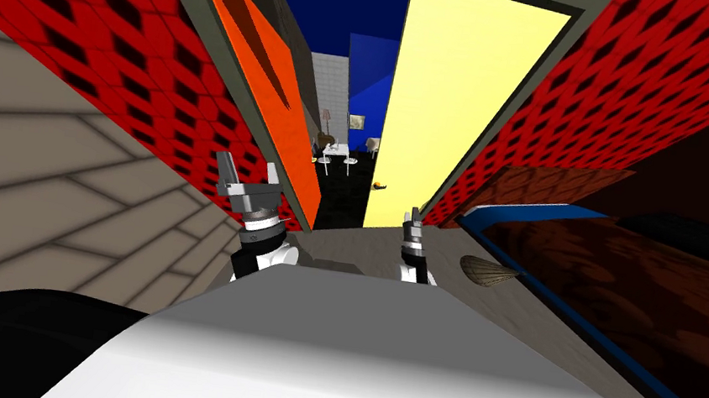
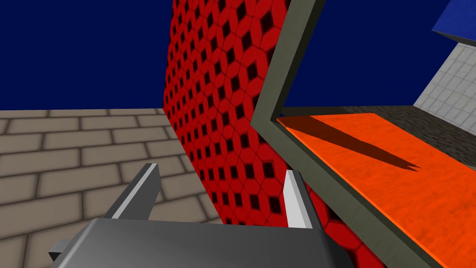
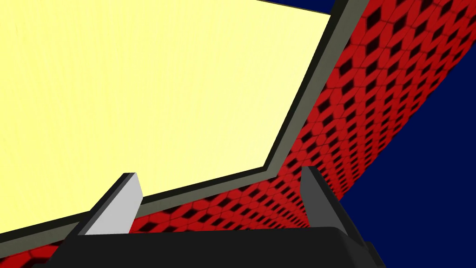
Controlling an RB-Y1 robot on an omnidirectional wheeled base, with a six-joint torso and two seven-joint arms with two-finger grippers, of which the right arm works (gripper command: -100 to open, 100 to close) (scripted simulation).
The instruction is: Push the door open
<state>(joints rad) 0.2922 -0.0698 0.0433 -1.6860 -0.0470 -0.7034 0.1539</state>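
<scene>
Yellow door (image 1: 459,95) stands ajar ahead on my right, an orange door (image 1: 273,89) across the gap; right gripper (image 1: 412,216) and left gripper (image 1: 247,169) are both spread wide, seemingly short of contact, so the approach is in hand and a forward press should follow.

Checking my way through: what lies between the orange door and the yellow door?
Head view: an open gap between orange door and yellow door, with a white table beyond.
</scene>
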